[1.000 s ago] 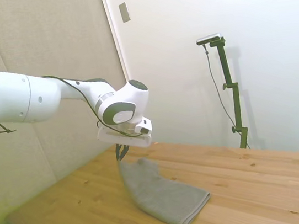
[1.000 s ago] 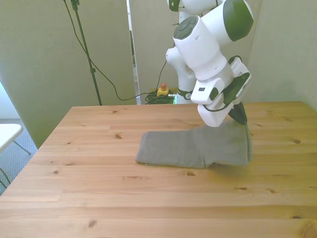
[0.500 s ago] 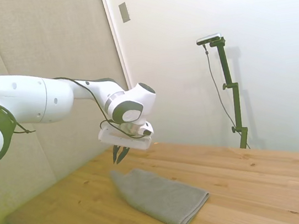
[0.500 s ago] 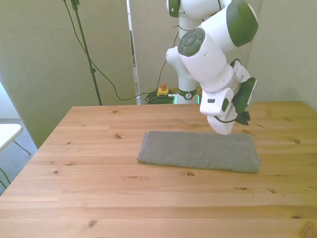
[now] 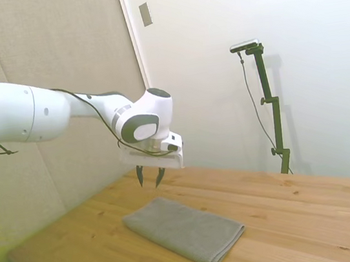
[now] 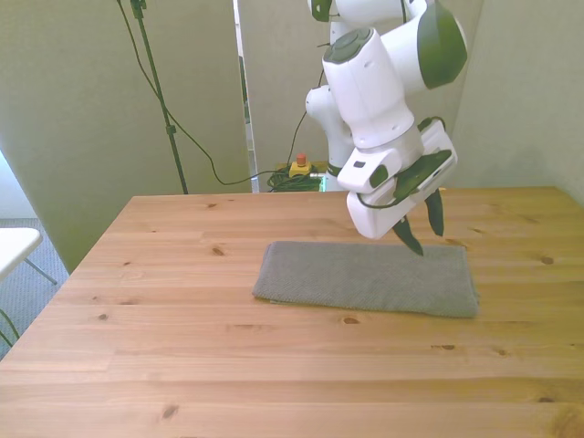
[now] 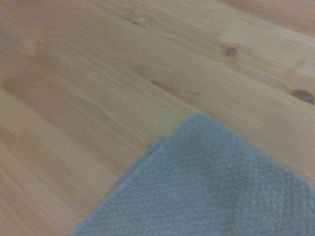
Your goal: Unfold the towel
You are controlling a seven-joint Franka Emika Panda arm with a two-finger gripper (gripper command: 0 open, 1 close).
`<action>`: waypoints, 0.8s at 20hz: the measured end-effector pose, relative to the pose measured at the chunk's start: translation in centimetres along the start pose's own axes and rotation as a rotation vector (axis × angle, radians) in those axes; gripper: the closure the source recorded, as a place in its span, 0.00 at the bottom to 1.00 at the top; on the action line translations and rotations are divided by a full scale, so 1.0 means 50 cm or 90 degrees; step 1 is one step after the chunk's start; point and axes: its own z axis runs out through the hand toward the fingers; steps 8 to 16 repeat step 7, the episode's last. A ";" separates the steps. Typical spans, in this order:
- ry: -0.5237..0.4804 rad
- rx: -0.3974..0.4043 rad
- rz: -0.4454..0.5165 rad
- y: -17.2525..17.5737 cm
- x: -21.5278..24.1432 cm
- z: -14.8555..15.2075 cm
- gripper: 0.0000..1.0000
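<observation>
The grey towel (image 5: 185, 228) lies flat on the wooden table (image 5: 292, 219) as a long rectangle, with thick layered edges at its near end in the side view. In the front view the towel (image 6: 365, 279) stretches across the table's middle toward the front view's right. My gripper (image 5: 150, 178) hangs open just above the towel's far end, holding nothing. The front view shows the gripper (image 6: 422, 232) over the towel's back edge near its right end. One corner of the towel (image 7: 211, 187) fills part of the blurred wrist view.
Bare wood surrounds the towel on all sides of the table (image 6: 182, 328). A wall panel stands close behind the arm in the side view. Beyond the table's far edge in the front view, a small yellow box with a red button (image 6: 298, 167) sits among cables.
A second ago my gripper held the towel's end lifted off the table. It has let go, the towel has dropped flat and spread longer, and the gripper has opened.
</observation>
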 end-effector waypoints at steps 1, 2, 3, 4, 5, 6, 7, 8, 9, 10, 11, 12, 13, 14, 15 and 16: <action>0.017 -0.012 0.021 0.015 -0.014 0.000 0.00; 0.033 -0.024 0.044 0.027 -0.033 -0.010 0.00; 0.048 -0.034 0.068 0.038 -0.056 -0.028 0.00; 0.062 -0.044 0.092 0.046 -0.083 -0.049 0.00; 0.076 -0.056 0.118 0.053 -0.111 -0.068 0.00; 0.088 -0.067 0.142 0.059 -0.142 -0.085 0.00; 0.101 -0.079 0.166 0.064 -0.174 -0.099 0.00; 0.101 -0.079 0.166 0.064 -0.174 -0.099 0.00; 0.101 -0.079 0.166 0.064 -0.174 -0.099 0.00; 0.101 -0.079 0.166 0.064 -0.174 -0.099 0.00; 0.101 -0.079 0.166 0.064 -0.174 -0.099 0.00; 0.101 -0.079 0.166 0.064 -0.174 -0.099 0.00; 0.101 -0.079 0.166 0.064 -0.174 -0.099 0.00; 0.101 -0.079 0.166 0.064 -0.174 -0.099 0.00; 0.101 -0.079 0.166 0.064 -0.174 -0.099 0.00; 0.101 -0.079 0.166 0.064 -0.174 -0.099 0.00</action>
